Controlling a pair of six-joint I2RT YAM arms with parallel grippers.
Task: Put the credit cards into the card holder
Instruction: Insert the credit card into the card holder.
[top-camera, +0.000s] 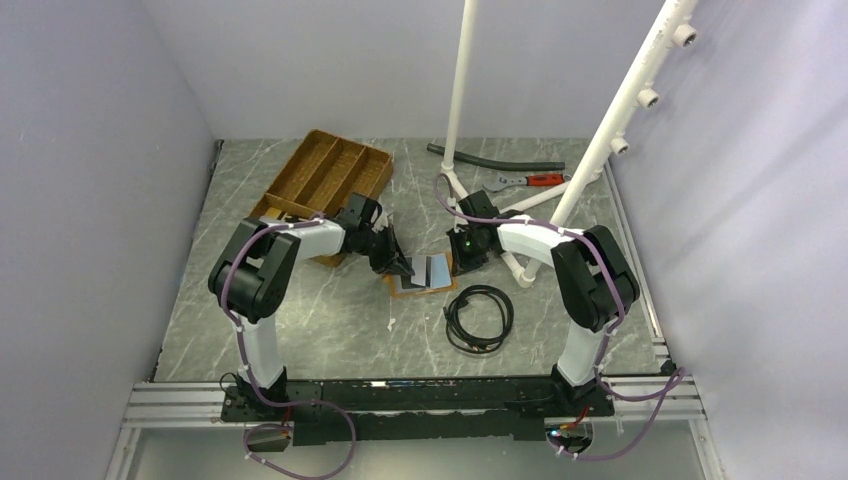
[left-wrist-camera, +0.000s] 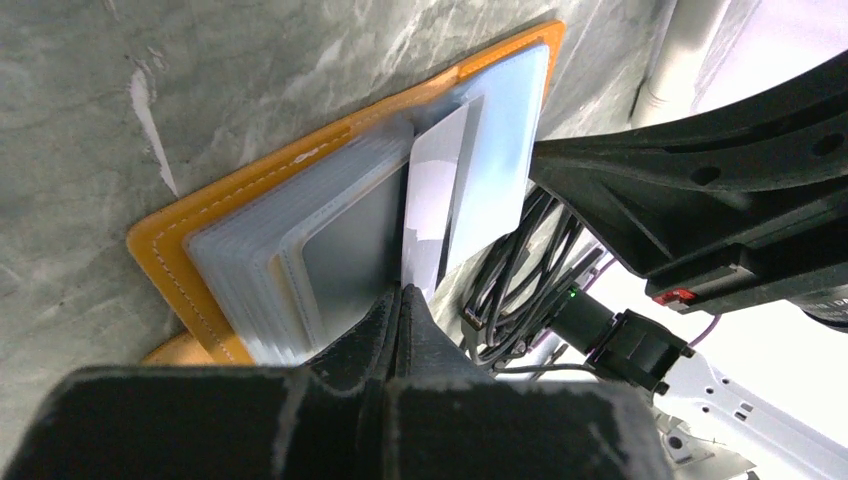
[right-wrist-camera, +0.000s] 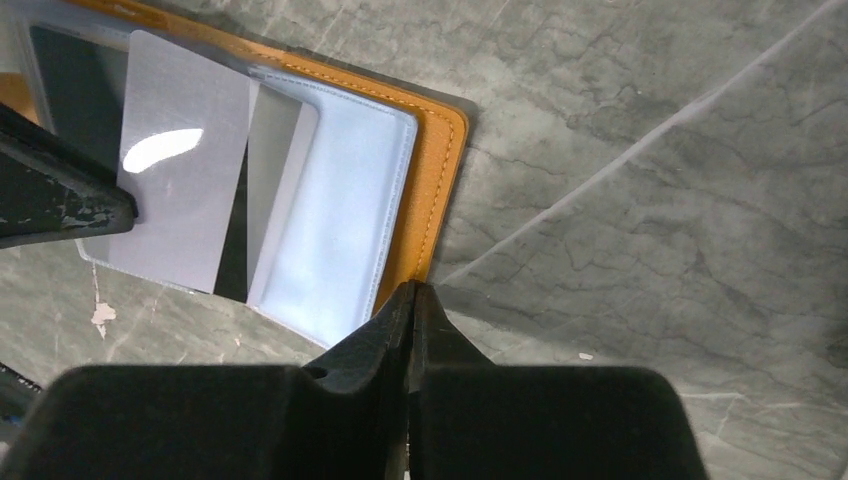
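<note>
From above, the card holder (top-camera: 424, 274) lies open on the grey marbled desk (top-camera: 300, 330), between the two arms and just in front of the wooden tray (top-camera: 322, 178). A coiled black cable (top-camera: 480, 318) lies near its right side. The left claw (top-camera: 404, 266) reaches down at its left edge and the right claw (top-camera: 460, 263) at its right edge. From this height neither claw's state can be read.

The left wrist view gives the detail. The left claw is clenched, its tips meeting at the near edge of a whitish-grey card (left-wrist-camera: 436, 198). The card stands tilted among the holder's pale blue-grey pockets. Whether the tips pinch the card or only touch it cannot be told. The orange border with its stitching shows along the far side.

The right wrist view shows the other end. The right claw is clenched too, holding nothing, with its tips against the holder's orange edge. Here the card lies aslant across the pockets, partly outside them, a dark strip showing beside it.
</note>
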